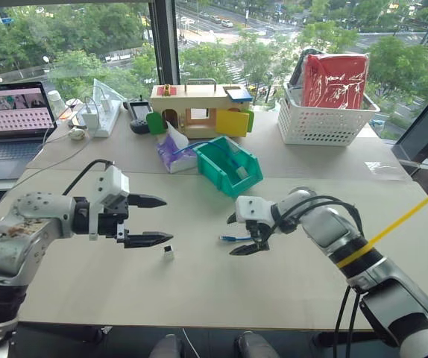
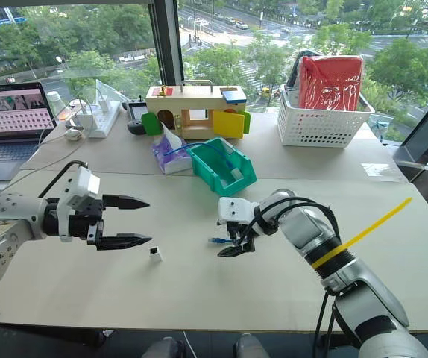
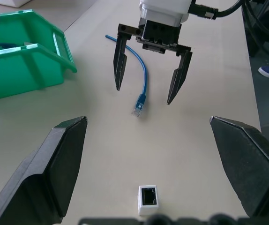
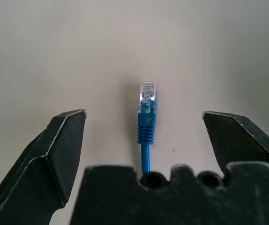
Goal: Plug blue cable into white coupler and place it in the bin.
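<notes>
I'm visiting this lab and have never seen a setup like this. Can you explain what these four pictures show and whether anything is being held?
It is a two-armed robot at a table. Two pictures come from cameras in its head, two from cameras on its wrists, looking along the black fingers. The left gripper and the right gripper are both open; nothing is held. The blue cable lies on the table between the right gripper's fingers, its clear plug facing the white coupler near the left gripper. The bin stands behind them.
</notes>
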Robot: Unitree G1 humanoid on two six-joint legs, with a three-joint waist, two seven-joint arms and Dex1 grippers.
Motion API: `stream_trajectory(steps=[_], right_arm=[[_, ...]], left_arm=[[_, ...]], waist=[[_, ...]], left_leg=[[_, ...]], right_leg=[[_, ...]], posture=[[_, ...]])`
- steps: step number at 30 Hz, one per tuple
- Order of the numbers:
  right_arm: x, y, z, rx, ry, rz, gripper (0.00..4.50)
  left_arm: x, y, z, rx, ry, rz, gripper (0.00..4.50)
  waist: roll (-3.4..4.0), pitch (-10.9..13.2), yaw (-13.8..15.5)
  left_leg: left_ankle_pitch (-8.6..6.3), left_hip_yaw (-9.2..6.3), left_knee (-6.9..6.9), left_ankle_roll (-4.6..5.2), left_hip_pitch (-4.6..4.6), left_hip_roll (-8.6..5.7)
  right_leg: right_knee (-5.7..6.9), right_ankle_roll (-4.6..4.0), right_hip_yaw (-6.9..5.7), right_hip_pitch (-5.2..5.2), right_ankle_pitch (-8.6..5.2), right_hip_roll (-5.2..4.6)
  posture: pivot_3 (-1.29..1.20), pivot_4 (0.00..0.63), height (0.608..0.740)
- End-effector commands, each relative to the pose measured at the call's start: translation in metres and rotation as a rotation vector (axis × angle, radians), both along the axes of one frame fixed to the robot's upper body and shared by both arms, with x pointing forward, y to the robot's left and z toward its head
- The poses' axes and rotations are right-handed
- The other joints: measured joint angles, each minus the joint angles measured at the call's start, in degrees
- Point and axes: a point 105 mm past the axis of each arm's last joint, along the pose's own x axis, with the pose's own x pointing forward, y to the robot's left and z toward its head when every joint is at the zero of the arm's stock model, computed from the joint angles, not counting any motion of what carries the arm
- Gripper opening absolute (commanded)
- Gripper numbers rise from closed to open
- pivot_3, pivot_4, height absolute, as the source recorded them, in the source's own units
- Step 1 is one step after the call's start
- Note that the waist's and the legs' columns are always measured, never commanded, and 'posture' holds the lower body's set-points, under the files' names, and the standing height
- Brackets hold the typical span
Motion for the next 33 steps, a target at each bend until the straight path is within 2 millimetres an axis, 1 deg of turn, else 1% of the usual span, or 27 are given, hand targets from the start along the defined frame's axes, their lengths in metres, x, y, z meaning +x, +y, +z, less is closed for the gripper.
stream_trajectory(steps=[1, 3, 6, 7, 8, 10, 12, 15, 17, 19, 22, 24, 27, 29, 33], right_arm=[[-0.009, -0.002, 0.034, 0.124, -0.027, -0.050, 4.44], [-0.008, -0.005, 0.044, 0.194, -0.077, -0.117, 4.44], [-0.006, -0.011, 0.052, 0.285, -0.107, -0.234, 4.44], [-0.004, -0.013, 0.056, 0.340, -0.140, -0.273, 4.44], [-0.004, -0.018, 0.056, 0.368, -0.191, -0.306, 4.44], [-0.009, -0.025, 0.048, 0.371, -0.179, -0.355, 4.44], [-0.014, -0.031, 0.039, 0.355, -0.117, -0.400, 4.44], [-0.017, -0.037, 0.037, 0.365, -0.081, -0.459, 4.44], [-0.018, -0.045, 0.036, 0.365, -0.076, -0.507, 4.44], [-0.019, -0.048, 0.036, 0.364, -0.076, -0.530, 4.44], [-0.021, -0.055, 0.036, 0.360, -0.085, -0.563, 4.44], [-0.024, -0.060, 0.036, 0.359, -0.087, -0.585, 4.44], [-0.027, -0.070, 0.036, 0.365, -0.092, -0.639, 4.44], [-0.028, -0.073, 0.037, 0.371, -0.091, -0.658, 4.44], [-0.033, -0.070, 0.041, 0.390, -0.093, -0.639, 4.44]], left_arm=[[0.006, -0.008, 0.009, -0.012, -0.056, -0.047, 4.50], [0.011, -0.010, 0.012, -0.020, -0.072, -0.058, 4.50], [0.019, -0.016, 0.015, -0.036, -0.102, -0.080, 4.50], [0.021, -0.020, 0.016, -0.046, -0.108, -0.088, 4.50], [0.023, -0.028, 0.013, -0.037, -0.116, -0.118, 4.50], [0.024, -0.042, 0.007, -0.022, -0.122, -0.173, 4.50], [0.027, -0.057, -0.003, 0.008, -0.135, -0.224, 4.50], [0.039, -0.078, -0.017, -0.014, -0.142, -0.254, 4.50], [0.050, -0.094, -0.042, 0.009, -0.150, -0.273, 4.50], [0.053, -0.101, -0.057, 0.038, -0.157, -0.300, 4.50], [0.060, -0.112, -0.068, 0.004, -0.144, -0.302, 4.50], [0.062, -0.116, -0.082, 0.028, -0.139, -0.310, 4.50], [0.065, -0.116, -0.100, 0.069, -0.122, -0.306, 4.50], [0.068, -0.115, -0.104, 0.070, -0.109, -0.292, 4.50], [0.070, -0.114, -0.114, 0.086, -0.074, -0.282, 4.50]], waist=[[0.00, 0.0, 0.0], [0.00, 0.0, 0.1], [0.00, 0.0, 0.1], [0.00, 0.0, 0.1], [-0.01, 0.0, 0.1], [-0.01, 0.0, 0.3], [-0.01, 0.0, 0.6], [0.00, 0.0, 1.2], [0.02, 0.0, 1.3], [0.02, 0.0, 1.2], [0.01, 0.0, 1.0], [0.01, 0.0, 1.2], [0.01, 0.0, 1.1], [0.01, 0.0, 1.0], [0.01, 0.0, 1.1]], left_leg=[[0.00, 0.00, 0.02, 0.00, 0.00, 0.00], [0.00, 0.00, 0.04, 0.00, 0.00, 0.01], [0.00, -0.01, 0.08, 0.00, 0.00, -0.01], [0.00, -0.01, 0.10, 0.00, 0.00, -0.01], [0.00, -0.01, 0.11, 0.00, -0.01, -0.03], [0.00, -0.01, 0.13, 0.00, -0.01, -0.03], [0.00, -0.02, 0.15, 0.00, -0.04, -0.06], [0.00, -0.01, 0.33, 0.00, -0.09, -0.08], [-0.02, -0.02, 0.49, 0.04, -0.13, -0.06], [-0.02, -0.02, 0.58, 0.04, -0.12, -0.06], [-0.02, -0.01, 0.61, 0.04, -0.11, -0.08], [-0.02, -0.04, 0.62, 0.04, -0.12, -0.10], [-0.03, -0.06, 0.61, 0.04, -0.12, -0.12], [-0.03, -0.06, 0.61, 0.05, -0.12, -0.12], [-0.03, -0.07, 0.62, 0.05, -0.11, -0.12]], right_leg=[[0.01, 0.00, 0.00, 0.00, 0.00, 0.00], [0.04, 0.00, -0.01, 0.01, 0.00, 0.01], [0.08, 0.00, -0.01, 0.01, 0.00, 0.01], [0.08, 0.00, -0.01, 0.02, 0.00, 0.01], [0.08, 0.01, 0.00, 0.02, 0.00, 0.00], [0.08, 0.01, 0.00, 0.03, 0.00, 0.00], [0.07, 0.02, 0.00, 0.04, -0.01, -0.01], [0.08, 0.04, 0.01, 0.06, 0.01, -0.02], [0.12, 0.05, 0.02, 0.08, 0.02, -0.01], [0.17, 0.07, 0.02, 0.11, 0.03, -0.01], [0.28, 0.08, 0.06, 0.08, 0.03, 0.00], [0.37, 0.09, 0.06, 0.06, 0.01, -0.01], [0.37, 0.10, 0.07, 0.06, 0.00, -0.01], [0.38, 0.11, 0.07, 0.07, 0.00, -0.02], [0.41, 0.13, 0.07, 0.07, -0.01, -0.02]], posture=[[0.00, 0.150, 0.740], [0.00, 0.150, 0.740], [0.00, 0.150, 0.740], [0.00, 0.150, 0.740], [0.00, 0.150, 0.740], [0.00, 0.150, 0.740], [0.00, 0.150, 0.740], [0.00, 0.150, 0.740], [0.00, 0.150, 0.740], [0.00, 0.150, 0.740], [0.00, 0.150, 0.740], [0.00, 0.150, 0.740], [0.00, 0.150, 0.740], [0.00, 0.150, 0.740], [0.00, 0.150, 0.740]])
